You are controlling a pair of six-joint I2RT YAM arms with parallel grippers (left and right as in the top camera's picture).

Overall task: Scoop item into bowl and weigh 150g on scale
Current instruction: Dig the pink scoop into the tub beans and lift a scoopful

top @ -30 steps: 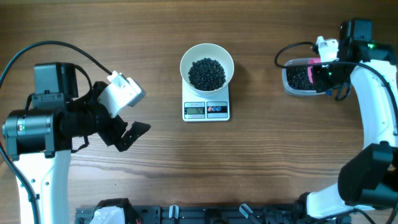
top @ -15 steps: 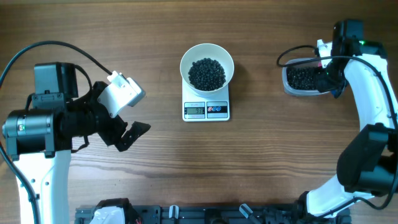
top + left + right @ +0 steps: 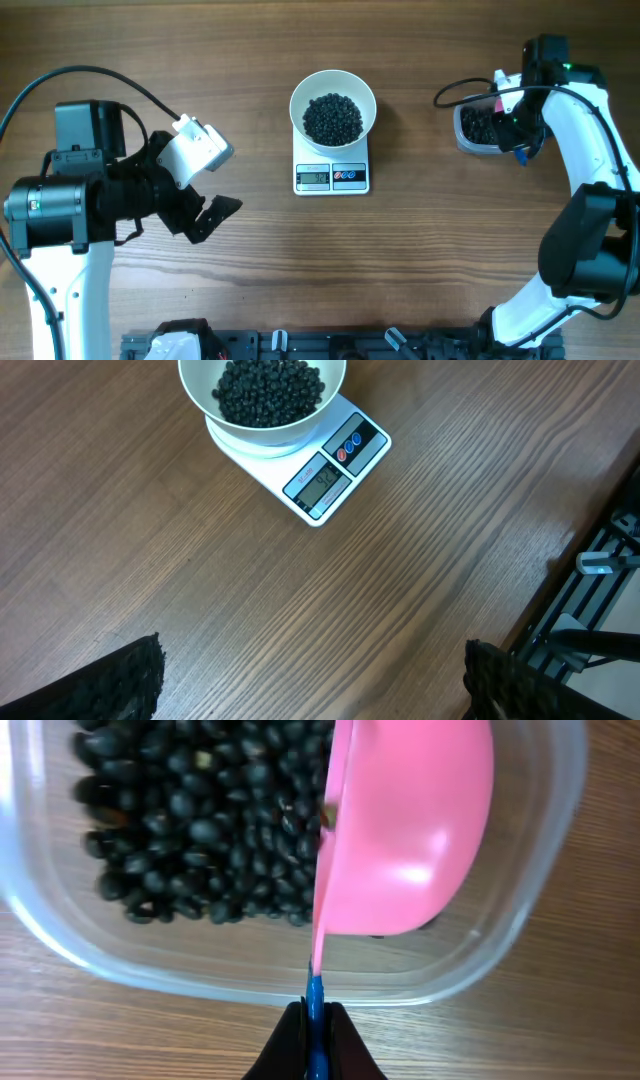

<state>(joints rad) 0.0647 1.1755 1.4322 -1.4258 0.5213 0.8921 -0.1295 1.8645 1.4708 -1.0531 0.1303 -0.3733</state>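
Right gripper (image 3: 315,1025), at two o'clock, clamps the pink scoop (image 3: 410,830) inside the tub (image 3: 200,975) of black beans (image 3: 200,830); left gripper (image 3: 315,695) gapes wide, empty.

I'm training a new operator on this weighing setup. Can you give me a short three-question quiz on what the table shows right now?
1. True or false: the bowl stands on the scale.
2. What is the right gripper shut on? A) the handle of a pink scoop; B) a metal spoon; C) nothing.
3. Fill in: the left gripper, off to the side of the scale, is ____ (open or shut).

Key: 1 true; 2 A; 3 open.
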